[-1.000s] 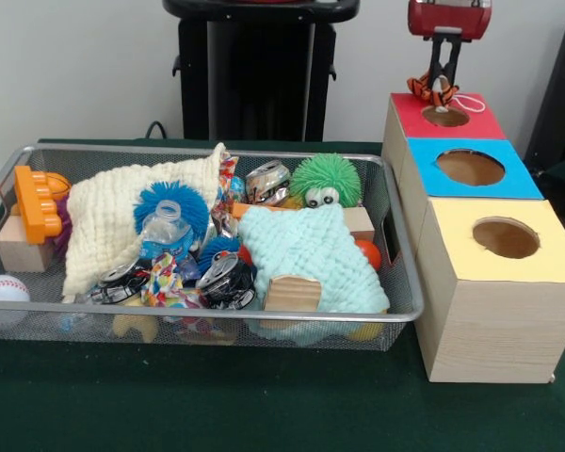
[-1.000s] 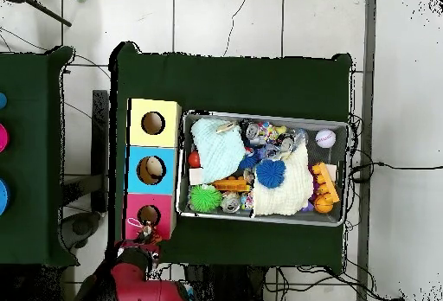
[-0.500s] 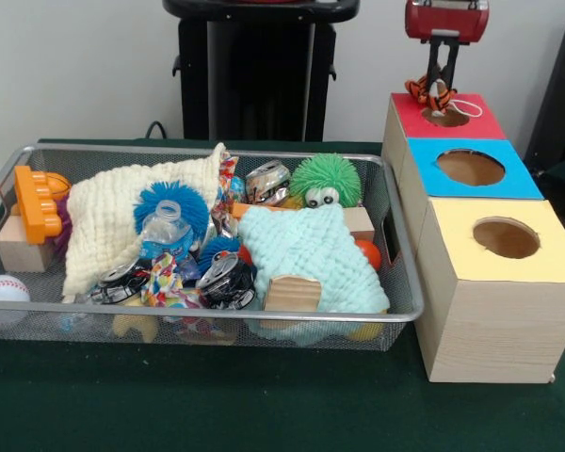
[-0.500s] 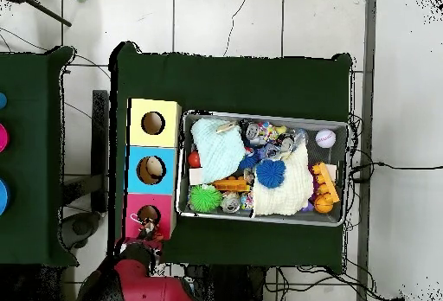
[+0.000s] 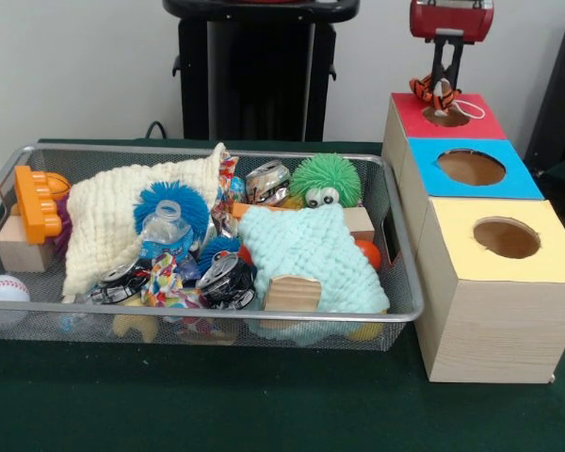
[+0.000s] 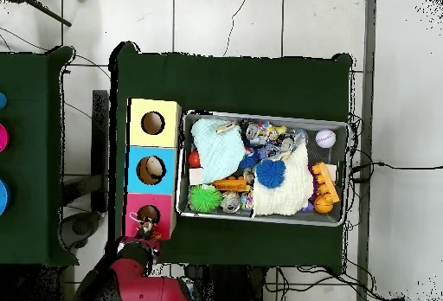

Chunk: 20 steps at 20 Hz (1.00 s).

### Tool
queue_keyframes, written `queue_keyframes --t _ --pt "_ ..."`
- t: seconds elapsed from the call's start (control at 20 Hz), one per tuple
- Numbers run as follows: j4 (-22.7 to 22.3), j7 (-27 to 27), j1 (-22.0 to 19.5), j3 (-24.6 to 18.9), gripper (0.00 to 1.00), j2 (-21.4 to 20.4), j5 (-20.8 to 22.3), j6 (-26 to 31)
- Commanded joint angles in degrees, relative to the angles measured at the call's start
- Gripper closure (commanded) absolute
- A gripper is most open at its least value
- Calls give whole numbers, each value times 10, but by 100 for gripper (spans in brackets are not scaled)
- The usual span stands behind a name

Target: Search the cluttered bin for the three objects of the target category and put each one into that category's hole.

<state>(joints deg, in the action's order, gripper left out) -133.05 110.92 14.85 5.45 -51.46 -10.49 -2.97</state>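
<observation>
A: Where was the hand (image 5: 442, 90)?
B: Up over the red-topped box (image 5: 470, 121), fingers closed on a small orange, black & white striped toy (image 5: 433, 91). Toy hung just above the red hole (image 5: 445, 116), at its rim. A white cord loop lay on the red top beside the hole.
A: Overhead view agree?
B: Yes, toy (image 6: 146, 225) sat at the edge of the red box's hole (image 6: 149, 214), w/ the red arm coming in from below.
A: Other boxes?
B: Blue-topped box (image 5: 473, 168) touched the red one, then the yellow-topped box (image 5: 502, 240) touching that, all in a row on the green tabletop (image 5: 264, 405). Each had a round hole. Couldn't tell what was inside from the front.
A: And the bin?
B: Wire mesh bin (image 5: 407, 311) just beside the boxes, packed. Green spiky ball w/ googly eyes (image 5: 326, 180) nearest the red box end, a crushed can (image 5: 266, 181) next to it. Mint knit cloth (image 5: 306, 254) in front, w/ a cardboard piece (image 5: 292, 293) against it & an orange ball (image 5: 367, 253) at its side. Cream cloth (image 5: 113, 221) across the other half, blue fuzzy ball (image 5: 172, 201) & clear plastic bottle (image 5: 166, 234) on it. More crushed cans (image 5: 227, 280) low in the middle.
A: Far end?
B: Orange plastic block (image 5: 36, 201), wood block (image 5: 22, 249) under it, baseball (image 5: 2, 293) in the corner.
</observation>
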Motion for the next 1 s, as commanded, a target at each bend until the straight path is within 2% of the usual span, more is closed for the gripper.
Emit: queue_keyframes --t 0.05,0.6,1.0 --pt "70 102 9 -1 100 -5 -45 85" --pt "85 87 3 0 100 -29 -37 121" --pt "87 92 -8 -11 100 18 -25 49"
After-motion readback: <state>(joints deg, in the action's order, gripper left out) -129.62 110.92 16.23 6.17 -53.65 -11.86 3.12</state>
